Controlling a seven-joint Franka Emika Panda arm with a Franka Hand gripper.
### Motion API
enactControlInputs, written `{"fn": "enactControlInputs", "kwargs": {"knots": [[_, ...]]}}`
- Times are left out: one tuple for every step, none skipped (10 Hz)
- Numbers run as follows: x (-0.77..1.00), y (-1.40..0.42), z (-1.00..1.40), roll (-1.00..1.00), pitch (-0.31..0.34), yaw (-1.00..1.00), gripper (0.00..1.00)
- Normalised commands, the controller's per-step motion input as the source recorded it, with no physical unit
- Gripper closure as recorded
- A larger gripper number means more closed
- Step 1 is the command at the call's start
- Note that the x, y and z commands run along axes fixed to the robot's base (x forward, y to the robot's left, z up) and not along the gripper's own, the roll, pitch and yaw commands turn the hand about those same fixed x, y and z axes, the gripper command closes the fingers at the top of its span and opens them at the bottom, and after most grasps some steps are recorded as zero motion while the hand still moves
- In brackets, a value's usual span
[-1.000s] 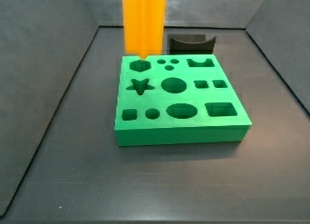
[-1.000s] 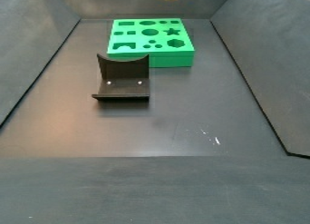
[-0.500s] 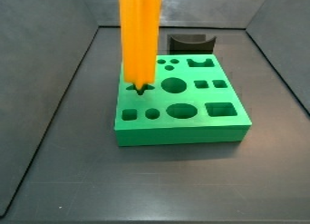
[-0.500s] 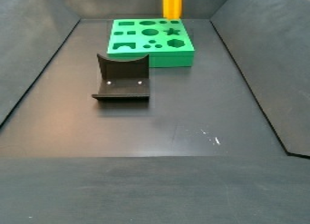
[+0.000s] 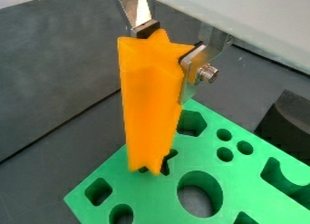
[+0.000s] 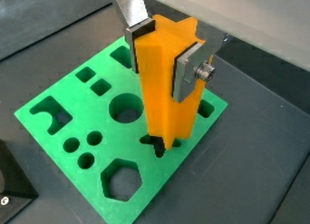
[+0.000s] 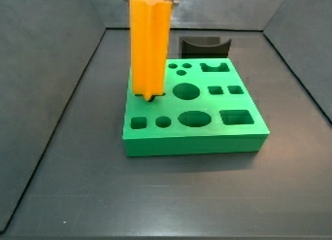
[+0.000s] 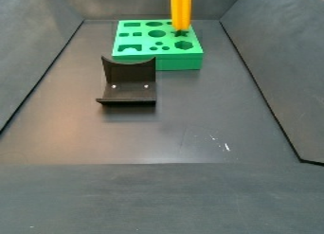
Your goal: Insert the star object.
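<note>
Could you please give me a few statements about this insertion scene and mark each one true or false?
1. The hand grips the star object near its top end. True.
2. The star object lies flat on the green block. False: it stands upright, with its lower end at the star-shaped hole.
3. The fixture stands on the floor apart from the green block. True.
4. The star object is blue. False: it is bright orange.
5. The green block has only one hole. False: it has many holes of different shapes.
</note>
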Motion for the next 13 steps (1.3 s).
{"fn": "enactControlInputs", "kwargs": {"knots": [[0.03,0.13,-0.22,0.01,0.0,0.0,1.0],[0.03,0.14,-0.25,0.0,0.0,0.01,1.0],[0.03,0.14,-0.25,0.0,0.0,0.01,1.0],[0.06,0.16,-0.25,0.0,0.0,0.03,1.0],[0.08,0.17,-0.26,0.03,0.0,0.09,1.0],[0.09,0.14,-0.25,0.07,0.0,0.16,1.0],[0.05,0.09,-0.27,0.11,0.0,0.16,1.0],[0.15,0.0,-0.35,0.08,0.0,0.06,1.0],[0.05,0.0,-0.45,0.09,-0.067,0.0,1.0],[0.0,-0.07,-0.48,0.11,-0.154,0.0,1.0],[-0.18,-0.02,-0.47,0.03,-0.254,-0.02,1.0],[-0.2,-0.04,-0.34,0.0,-0.273,-0.01,1.0],[-0.22,-0.01,-0.19,-0.02,-0.323,0.0,1.0]]}}
